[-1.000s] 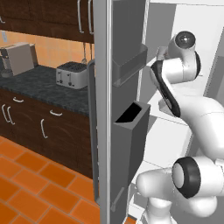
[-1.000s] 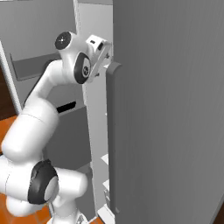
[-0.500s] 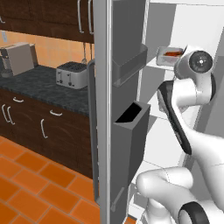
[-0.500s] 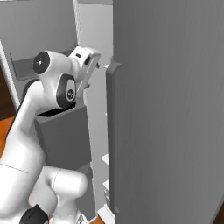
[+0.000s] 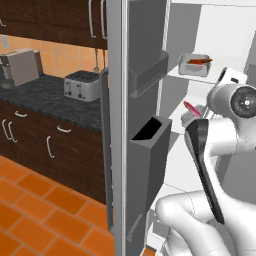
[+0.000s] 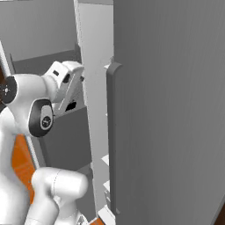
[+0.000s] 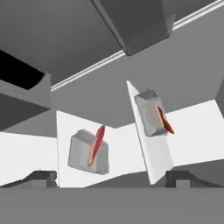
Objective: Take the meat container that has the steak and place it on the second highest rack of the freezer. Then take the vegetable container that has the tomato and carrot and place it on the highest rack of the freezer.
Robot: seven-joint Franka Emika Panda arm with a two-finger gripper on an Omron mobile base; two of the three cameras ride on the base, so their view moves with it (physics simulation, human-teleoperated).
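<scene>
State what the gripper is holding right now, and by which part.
Nothing. In the hand view the fingertips stand wide apart with nothing between them, and both containers, with the steak and the carrot, sit on freezer racks beyond.

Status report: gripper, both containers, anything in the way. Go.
Gripper open, empty. Steak container on one freezer rack, carrot container on the rack above. Nothing between fingers and containers.

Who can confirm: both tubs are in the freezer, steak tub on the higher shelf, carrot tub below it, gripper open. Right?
Swapped. In the left base view the carrot tub sits on the higher shelf of the freezer and the steak tub below it. The rest holds; the hand view shows the gripper open.
</scene>
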